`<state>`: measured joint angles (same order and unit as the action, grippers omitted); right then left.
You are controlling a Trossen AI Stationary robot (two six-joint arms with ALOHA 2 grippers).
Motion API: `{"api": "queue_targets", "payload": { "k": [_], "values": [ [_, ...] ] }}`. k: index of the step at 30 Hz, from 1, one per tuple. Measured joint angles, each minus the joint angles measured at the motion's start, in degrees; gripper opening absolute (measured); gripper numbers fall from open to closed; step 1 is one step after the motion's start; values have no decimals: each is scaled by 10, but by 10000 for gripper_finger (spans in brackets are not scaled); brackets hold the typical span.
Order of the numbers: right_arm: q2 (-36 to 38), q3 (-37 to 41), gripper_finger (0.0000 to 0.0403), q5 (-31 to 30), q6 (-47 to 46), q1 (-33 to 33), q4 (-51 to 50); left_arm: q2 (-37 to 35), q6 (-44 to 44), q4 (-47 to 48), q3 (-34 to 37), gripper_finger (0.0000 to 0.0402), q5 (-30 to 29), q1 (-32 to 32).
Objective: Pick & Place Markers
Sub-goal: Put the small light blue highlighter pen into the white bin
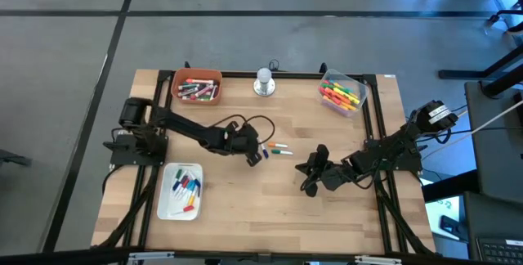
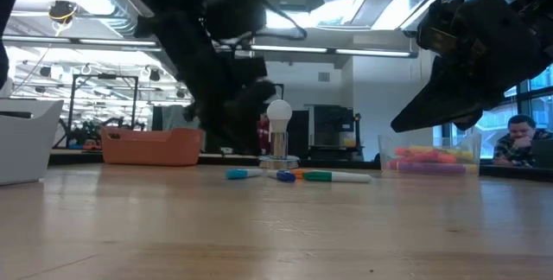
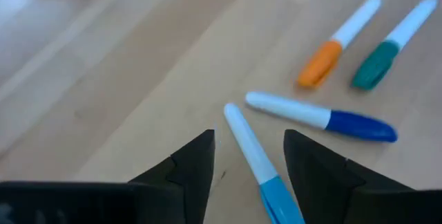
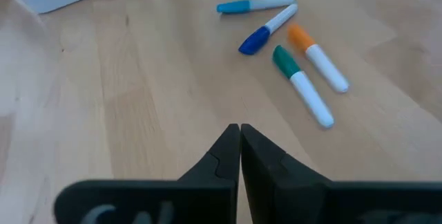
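Four loose markers lie on the bare wood in the middle of the table [image 1: 343,216], just ahead of the left gripper [image 3: 248,156]. Its jaws stand apart with nothing between them held; the light-blue marker [image 3: 254,158] runs lengthwise through the gap, white barrel pointing forward and cap back between the fingers. I cannot tell whether either finger touches it. Just beyond lies the dark-blue marker [image 3: 321,116], and farther out the orange marker [image 3: 338,41] and the green marker [image 3: 394,43], side by side.

These look light, stiff and smooth, with round plastic barrels that will likely roll or skid if nudged from one side. My judgement is that the safest hold is across the barrel near its middle, both fingers meeting it squarely, low to the wood; a pinch at the tapered end could squirt it out.

Well off from the cluster, the right gripper [image 4: 239,153] hangs above the table with its fingers pressed together, empty. Other markers fill the white tray [image 1: 166,208], the orange bin [image 1: 196,75] and the clear bin [image 1: 355,81].
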<state>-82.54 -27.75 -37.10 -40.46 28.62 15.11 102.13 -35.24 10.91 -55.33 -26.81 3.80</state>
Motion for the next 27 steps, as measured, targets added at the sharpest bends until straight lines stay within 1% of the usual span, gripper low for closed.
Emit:
{"api": "queue_targets", "payload": {
  "k": [2,4,7,10,13,19,24,26,27],
  "values": [
    [0,0,14,10,0,0,0,14,-1,-1,0,172,8,0],
    [0,0,14,12,-1,0,0,29,-6,-3,0,172,30,0],
    [0,0,14,12,-1,0,0,45,-6,-3,-1,167,50,0],
    [0,0,14,12,-1,0,0,52,9,0,-3,148,60,1],
    [0,0,14,12,0,0,0,51,34,19,-5,115,63,3],
    [0,0,14,14,-1,0,-1,14,69,99,0,34,90,3],
    [0,0,14,28,0,0,-4,-40,61,187,1,31,92,7],
    [0,0,14,29,-1,0,-4,-75,47,255,1,35,94,16],
    [0,0,14,29,-2,0,-5,-95,42,297,1,41,106,23]
  ]
}}
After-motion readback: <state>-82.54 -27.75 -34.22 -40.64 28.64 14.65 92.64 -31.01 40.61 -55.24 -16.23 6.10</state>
